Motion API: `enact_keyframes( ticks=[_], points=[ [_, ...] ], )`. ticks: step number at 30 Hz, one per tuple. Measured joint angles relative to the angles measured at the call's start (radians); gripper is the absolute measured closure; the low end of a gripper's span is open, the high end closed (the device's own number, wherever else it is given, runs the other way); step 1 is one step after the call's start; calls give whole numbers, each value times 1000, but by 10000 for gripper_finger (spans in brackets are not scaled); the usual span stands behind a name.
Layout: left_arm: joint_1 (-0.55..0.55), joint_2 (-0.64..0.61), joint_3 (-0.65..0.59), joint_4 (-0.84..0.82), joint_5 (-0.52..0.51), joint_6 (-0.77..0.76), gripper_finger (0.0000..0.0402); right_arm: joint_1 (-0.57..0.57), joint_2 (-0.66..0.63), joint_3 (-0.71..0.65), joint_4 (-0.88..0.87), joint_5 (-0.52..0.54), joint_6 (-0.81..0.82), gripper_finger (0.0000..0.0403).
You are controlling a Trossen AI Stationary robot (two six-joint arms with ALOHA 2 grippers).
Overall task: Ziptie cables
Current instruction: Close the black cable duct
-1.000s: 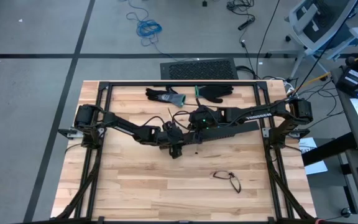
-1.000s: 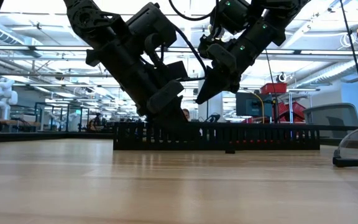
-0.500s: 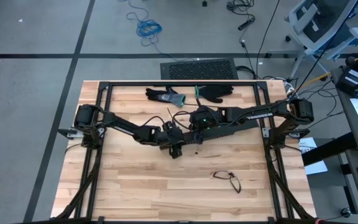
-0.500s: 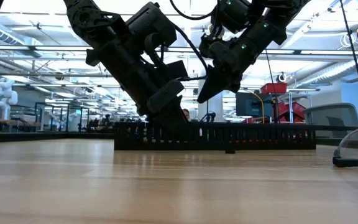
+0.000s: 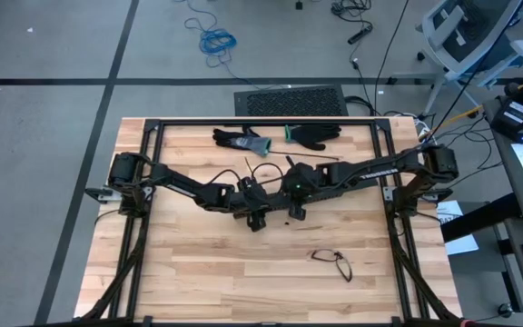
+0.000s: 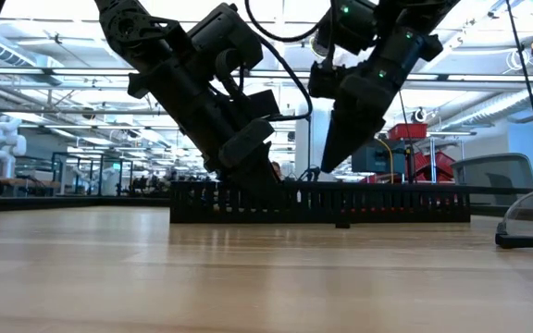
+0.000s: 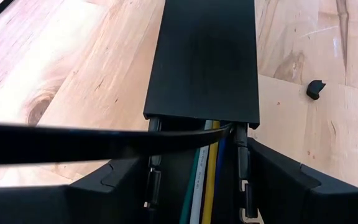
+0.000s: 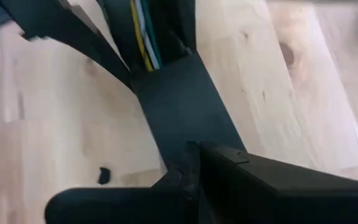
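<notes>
A long black slotted duct (image 6: 387, 202) lies flat on the table. Its cover (image 7: 201, 56) ends near my left gripper (image 7: 197, 199). Beyond the cover's end the cables (image 7: 209, 171), white, green, yellow and blue, lie in the open channel; they also show in the right wrist view (image 8: 143, 37). A flat black strip (image 7: 73, 142) crosses in front of that opening. My left gripper is shut on the duct. My right gripper (image 6: 327, 166) is shut and points steeply down just above the cover (image 8: 185, 106); the low view shows a small gap. My left gripper straddles the duct's uncovered end, one finger (image 7: 107, 190) against each outer slotted wall (image 7: 151, 180), right where the cover stops. The fingers slant down from the table's left side and point along the duct. The duct stays flat on the table.
Two gloves (image 5: 243, 141) (image 5: 316, 134) lie by the far edge. Safety glasses (image 5: 332, 262) lie toward the near right. A small black piece (image 7: 316, 89) sits on the wood beside the duct. The black frame (image 5: 261, 122) rims the table.
My right gripper has tipped from a slant to a steeper, nearly upright pose. Its shut tip has swung down toward the duct's cover and toward the table's near edge. My left gripper and the duct have kept their place.
</notes>
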Motion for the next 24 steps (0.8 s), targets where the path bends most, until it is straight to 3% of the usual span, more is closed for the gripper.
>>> enact_keyframes(
  ticks=[8, 24],
  points=[
    [0, 0, 0, -5, 0, -4, 165, 0, 67, 5, 14, 15, -8, 403],
    [0, 0, 0, -3, 0, -5, 165, 32, 194, 5, 246, 10, 69, 403]
  ],
)
